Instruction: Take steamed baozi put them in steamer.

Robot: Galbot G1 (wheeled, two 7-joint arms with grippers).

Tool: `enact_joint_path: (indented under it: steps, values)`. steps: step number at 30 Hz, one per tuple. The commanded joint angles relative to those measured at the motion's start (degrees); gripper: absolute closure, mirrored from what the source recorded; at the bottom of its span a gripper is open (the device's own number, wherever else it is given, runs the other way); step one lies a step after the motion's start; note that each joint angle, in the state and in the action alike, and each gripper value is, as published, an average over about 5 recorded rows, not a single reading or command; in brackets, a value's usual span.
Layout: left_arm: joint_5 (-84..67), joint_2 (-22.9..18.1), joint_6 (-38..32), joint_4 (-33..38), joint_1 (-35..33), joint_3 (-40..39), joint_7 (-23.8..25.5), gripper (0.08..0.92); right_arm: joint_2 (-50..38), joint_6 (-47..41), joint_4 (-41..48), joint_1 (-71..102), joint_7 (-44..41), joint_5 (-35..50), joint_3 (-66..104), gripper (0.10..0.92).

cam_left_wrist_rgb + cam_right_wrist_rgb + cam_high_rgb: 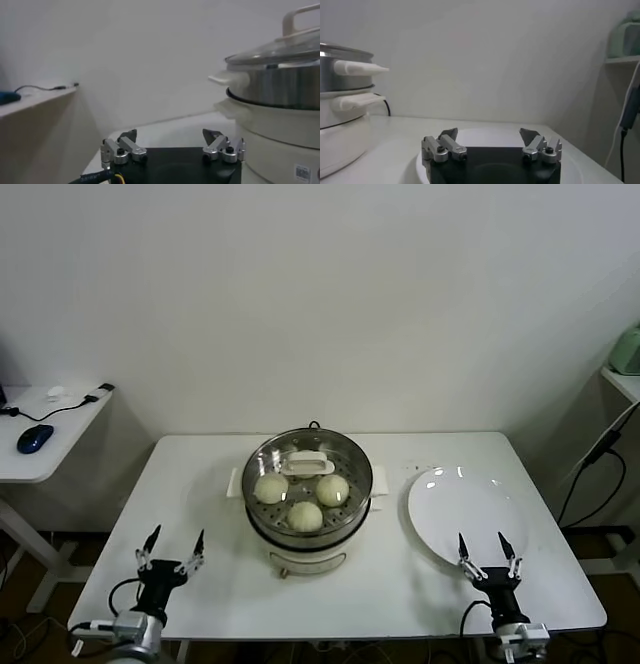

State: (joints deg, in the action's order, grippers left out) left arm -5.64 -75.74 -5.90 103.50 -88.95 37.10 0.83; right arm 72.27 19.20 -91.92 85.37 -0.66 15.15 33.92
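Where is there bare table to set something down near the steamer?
Bare table lies between the steamer and the table's left edge, ahead of the open left gripper. The white plate fills the right side, with the open right gripper at its near rim. The steamer holds baozi under its lid.

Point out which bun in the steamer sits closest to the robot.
The front baozi: it lies nearest the steamer's front rim, while the other two sit farther back, side by side.

The white table carries the steamer in its middle, and a white plate lies to the right of it.
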Motion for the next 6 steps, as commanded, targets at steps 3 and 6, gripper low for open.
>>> enact_joint_path:
  steps: [3,6]
  values:
    - [-5.54,0.04,-3.12,-3.98,-0.68,0.69,0.16,0.177,-0.03,-0.44,-0.04,-0.09,0.07,0.88,-0.23,0.203]
    - [-5.36,-0.02,-3.3,-3.96,-0.68,0.65,0.22,0.177,-0.05,-0.47,-0.08,-0.14,0.04,1.05,-0.25,0.203]
